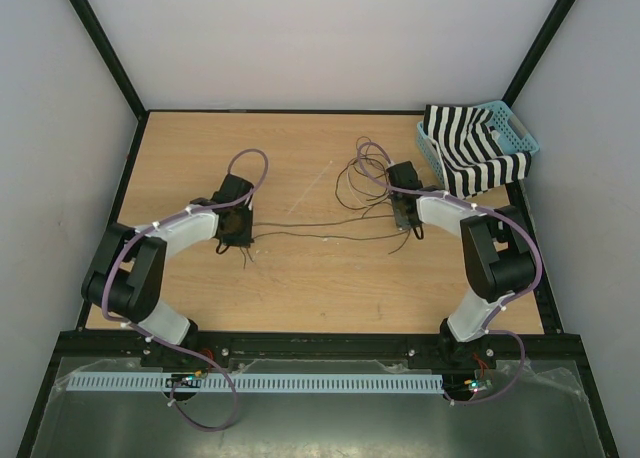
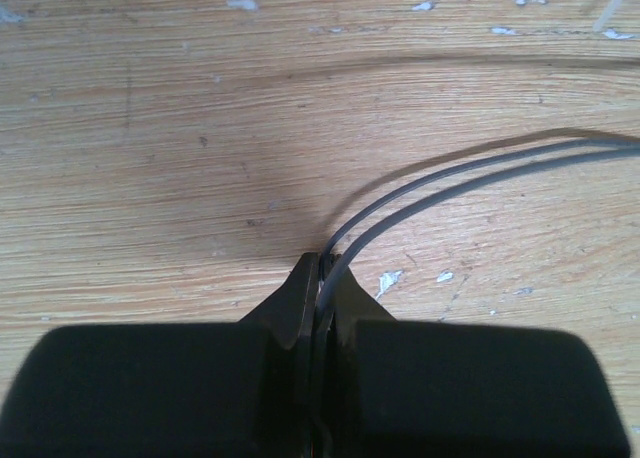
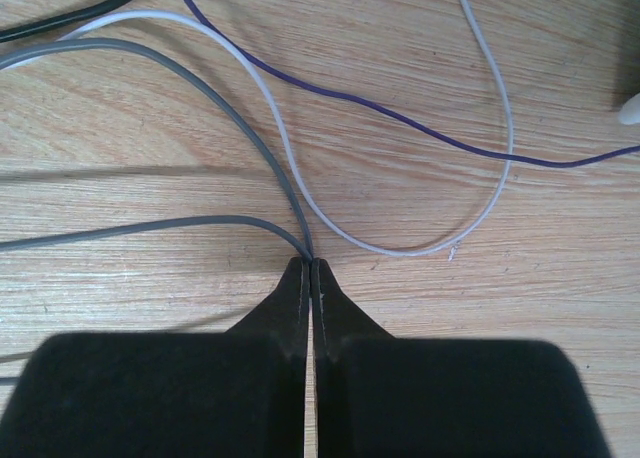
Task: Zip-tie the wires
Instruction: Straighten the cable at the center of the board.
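The wires (image 1: 320, 224) run taut across the wooden table between my two grippers, with loose loops behind the right one. My left gripper (image 1: 238, 234) is shut on two grey strands (image 2: 352, 240), which enter its jaw tips (image 2: 322, 263) and curve off to the right. My right gripper (image 1: 408, 222) is shut on grey strands (image 3: 200, 220) that meet at its tips (image 3: 312, 263). A white strand (image 3: 400, 250) and a purple strand (image 3: 400, 118) lie loose on the table ahead of it. The zip tie (image 1: 318, 178) lies as a pale diagonal strip on the table behind the wires, untouched.
A blue basket (image 1: 522, 130) holding a black-and-white striped cloth (image 1: 470, 153) stands at the back right corner. Black frame rails edge the table (image 1: 300, 288). The arms' mauve cables loop above each wrist.
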Robot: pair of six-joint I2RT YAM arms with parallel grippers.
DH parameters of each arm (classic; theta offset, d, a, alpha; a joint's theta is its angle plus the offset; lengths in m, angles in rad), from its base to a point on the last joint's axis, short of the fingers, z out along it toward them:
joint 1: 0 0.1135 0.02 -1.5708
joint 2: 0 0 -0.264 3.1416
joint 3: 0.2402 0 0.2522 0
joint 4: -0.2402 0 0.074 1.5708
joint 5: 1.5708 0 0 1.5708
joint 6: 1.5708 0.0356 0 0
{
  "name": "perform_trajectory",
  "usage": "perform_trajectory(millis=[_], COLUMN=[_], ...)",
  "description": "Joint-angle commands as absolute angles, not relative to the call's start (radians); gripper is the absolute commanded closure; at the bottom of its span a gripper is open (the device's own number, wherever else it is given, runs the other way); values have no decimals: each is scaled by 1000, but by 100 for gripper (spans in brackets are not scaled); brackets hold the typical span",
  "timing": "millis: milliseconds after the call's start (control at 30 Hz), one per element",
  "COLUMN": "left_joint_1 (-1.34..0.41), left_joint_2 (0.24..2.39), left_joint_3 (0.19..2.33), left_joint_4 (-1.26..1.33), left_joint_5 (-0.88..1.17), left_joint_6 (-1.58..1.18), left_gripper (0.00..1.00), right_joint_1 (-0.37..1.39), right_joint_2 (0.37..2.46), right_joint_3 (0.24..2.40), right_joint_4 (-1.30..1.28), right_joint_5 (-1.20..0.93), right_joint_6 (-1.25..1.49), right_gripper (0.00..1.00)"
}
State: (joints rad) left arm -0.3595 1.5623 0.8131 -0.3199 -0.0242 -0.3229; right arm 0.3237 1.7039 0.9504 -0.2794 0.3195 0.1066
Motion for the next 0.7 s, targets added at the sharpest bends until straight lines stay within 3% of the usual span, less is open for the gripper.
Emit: perform_trajectory(millis=[0, 267, 667], left_joint_1=[-375, -417, -442], left_joint_2=[1635, 1668, 1672], left_joint_3=[776, 788, 804], left_joint_4=[-368, -370, -371], left_joint_5=[47, 98, 136], left_joint_6=[-316, -304, -293], left_gripper=[100, 100, 100], right_joint_1=[305, 304, 305], right_joint_2=[1738, 1707, 1575], right_joint_3=[921, 924, 925], right_joint_4=[-382, -382, -383], right_joint_5=[268, 205, 55], right_joint_6=[107, 109, 94], right_gripper=[93, 75, 36])
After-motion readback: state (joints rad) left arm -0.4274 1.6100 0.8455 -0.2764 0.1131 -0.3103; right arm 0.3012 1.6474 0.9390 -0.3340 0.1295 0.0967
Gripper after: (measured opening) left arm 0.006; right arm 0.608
